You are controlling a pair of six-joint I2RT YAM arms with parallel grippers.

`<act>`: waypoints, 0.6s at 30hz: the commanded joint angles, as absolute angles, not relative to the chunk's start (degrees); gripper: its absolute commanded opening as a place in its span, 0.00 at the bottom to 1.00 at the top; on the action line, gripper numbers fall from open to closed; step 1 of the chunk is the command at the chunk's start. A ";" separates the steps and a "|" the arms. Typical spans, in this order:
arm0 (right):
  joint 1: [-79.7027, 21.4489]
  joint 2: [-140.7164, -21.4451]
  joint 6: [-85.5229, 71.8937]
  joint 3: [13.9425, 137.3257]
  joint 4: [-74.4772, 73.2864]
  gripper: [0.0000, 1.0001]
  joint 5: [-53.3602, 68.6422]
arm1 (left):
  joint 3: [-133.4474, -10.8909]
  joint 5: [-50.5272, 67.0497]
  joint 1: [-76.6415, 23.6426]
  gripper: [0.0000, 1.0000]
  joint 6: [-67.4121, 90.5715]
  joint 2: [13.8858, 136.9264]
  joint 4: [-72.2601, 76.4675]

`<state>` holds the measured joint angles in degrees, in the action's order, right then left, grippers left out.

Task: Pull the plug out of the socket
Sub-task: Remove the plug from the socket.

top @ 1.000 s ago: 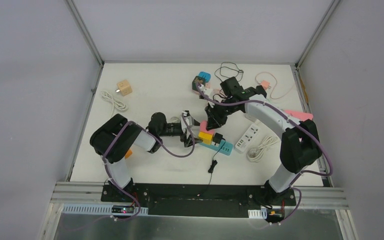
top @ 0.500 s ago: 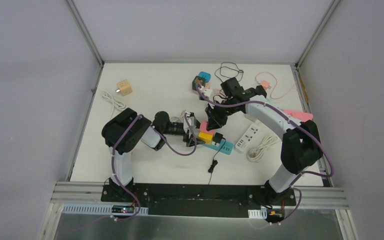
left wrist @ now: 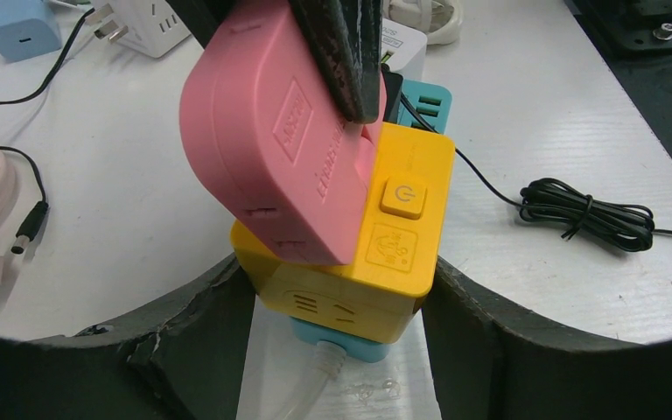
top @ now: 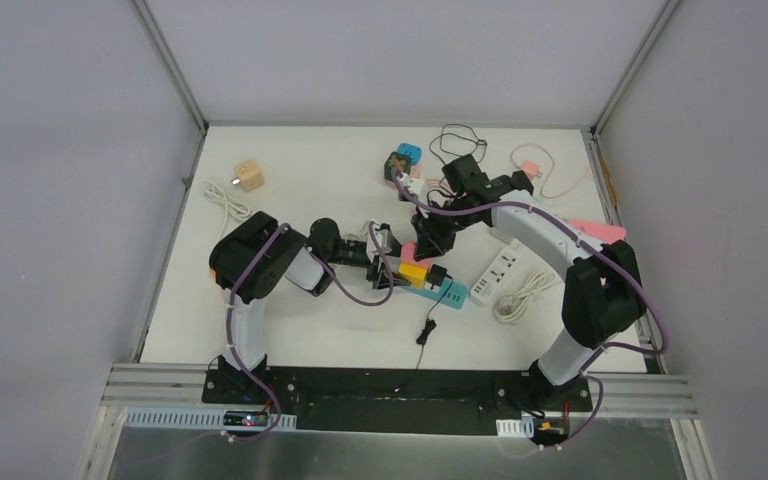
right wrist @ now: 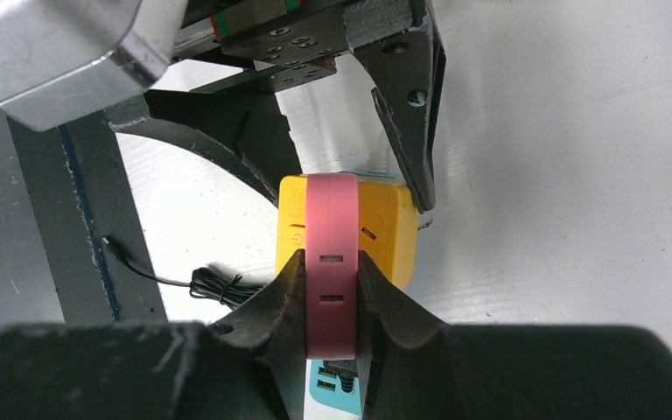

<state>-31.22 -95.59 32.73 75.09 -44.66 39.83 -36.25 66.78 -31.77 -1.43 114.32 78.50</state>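
Observation:
A pink plug (top: 406,259) sits in a yellow cube socket (top: 413,275), which stands on a teal power strip (top: 450,294) at the table's middle. My left gripper (top: 391,266) comes in from the left; in its wrist view its jaws (left wrist: 337,284) press both sides of the yellow cube (left wrist: 394,245), with the pink plug (left wrist: 280,140) tilted on top. My right gripper (top: 425,250) comes in from above, shut on the pink plug (right wrist: 331,249); its fingers (right wrist: 284,289) clamp the plug's flat sides above the yellow cube (right wrist: 389,232).
A white power strip (top: 500,269) and a coiled white cable (top: 522,295) lie right of the teal strip. A black cable (top: 425,330) lies in front. A wooden cube (top: 249,175) and white cord (top: 226,205) are at far left. Adapters (top: 402,162) and a pink charger (top: 532,170) are at the back.
My left arm has swung its elbow rightward and pushed its gripper closer around the yellow cube. The right gripper has stayed on the pink plug.

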 commanded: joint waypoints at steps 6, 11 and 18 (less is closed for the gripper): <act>-39.33 -94.40 35.60 71.44 -43.11 0.00 30.73 | -36.57 64.40 -32.26 0.00 -3.05 117.00 81.29; -41.43 -94.57 35.69 69.83 -42.55 0.00 27.84 | -35.78 64.18 -31.95 0.00 -4.71 117.55 81.22; -34.03 -94.42 29.32 67.57 -37.04 0.00 30.29 | -35.54 64.40 -32.00 0.00 -5.71 117.90 81.29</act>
